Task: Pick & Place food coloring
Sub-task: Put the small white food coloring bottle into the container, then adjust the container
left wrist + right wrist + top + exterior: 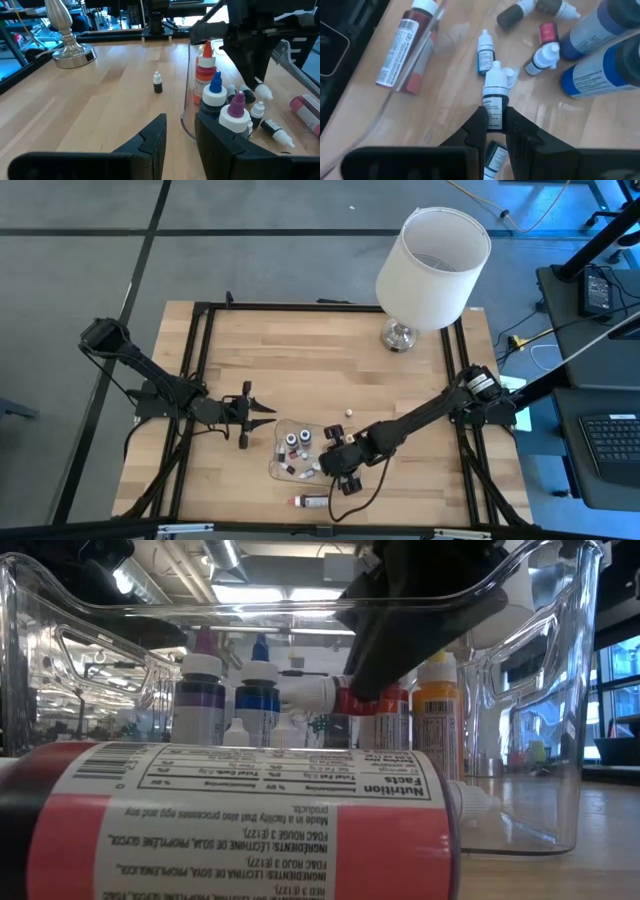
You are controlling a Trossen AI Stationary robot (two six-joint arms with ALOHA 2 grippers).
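Inside the clear tray (277, 463), the right gripper (494, 122) is clenched on a small white-capped food coloring bottle (495, 95), bottles crowding nearby. Left gripper (262, 416) waits just beside the tray's rim, jaws slightly parted, holding nothing.

Light, overall: bright and even across my table (320, 360); shadows soft and faint.
Source: ceiling strip lights (255, 590), seen from table height through the clear tray (575, 740); a window (615, 680) adds daylight from the side.
Glare: white streaks along the tray's rim and walls; a gleam on the metal lamp base (70, 50).
Highlights: the lamp shade (433, 252) and the cap of the small bottle (495, 95) pinched in my right gripper (493, 122).
Shade: large red bottle (250, 830), backlit, dim on its near side.
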